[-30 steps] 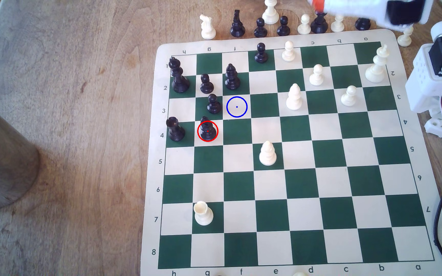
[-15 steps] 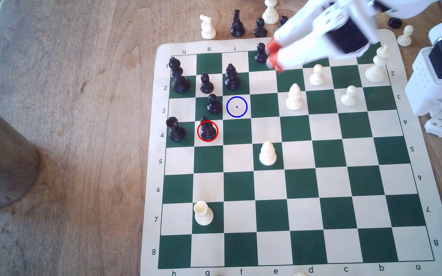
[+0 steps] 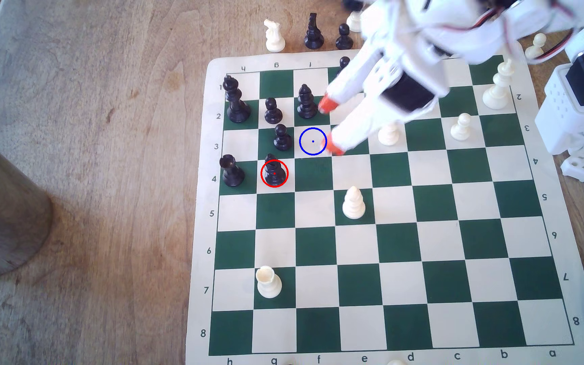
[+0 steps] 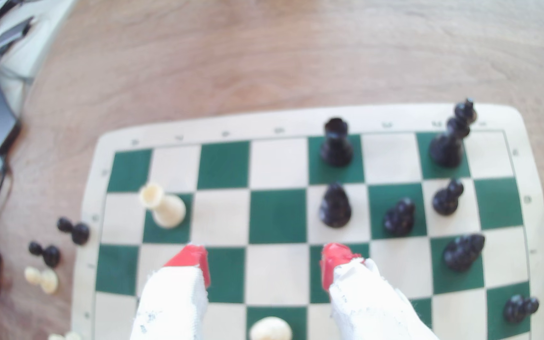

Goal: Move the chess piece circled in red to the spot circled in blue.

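The gripper [image 3: 329,128], fingers spread wide and empty, hangs beside the blue-ringed spot [image 3: 313,141], so it should carry on left and nearer to straddle the chess piece [image 3: 274,170] without clipping the pawn [image 3: 282,137] beside it.

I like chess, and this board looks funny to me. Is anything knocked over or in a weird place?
Nothing on the board is knocked over; every piece there I can see stands upright. The odd bit is off the board: in the wrist view, two black pawns and a white pawn stand on the table. The claw is open and empty.
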Action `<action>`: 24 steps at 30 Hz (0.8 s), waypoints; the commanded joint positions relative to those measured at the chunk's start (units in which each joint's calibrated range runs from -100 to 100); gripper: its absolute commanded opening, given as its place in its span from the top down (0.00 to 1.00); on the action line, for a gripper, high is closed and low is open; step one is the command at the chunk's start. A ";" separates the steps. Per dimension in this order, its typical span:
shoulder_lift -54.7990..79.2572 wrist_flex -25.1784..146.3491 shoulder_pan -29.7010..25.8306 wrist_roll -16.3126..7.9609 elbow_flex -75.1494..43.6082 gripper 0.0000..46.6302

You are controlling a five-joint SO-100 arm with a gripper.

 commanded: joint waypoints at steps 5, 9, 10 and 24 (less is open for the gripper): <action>10.88 -12.08 0.76 3.81 -0.37 0.54; 15.04 -13.39 2.64 4.98 -1.73 0.54; 15.64 -13.39 3.11 5.13 -2.09 0.54; 25.99 -13.88 2.56 3.86 -11.79 0.56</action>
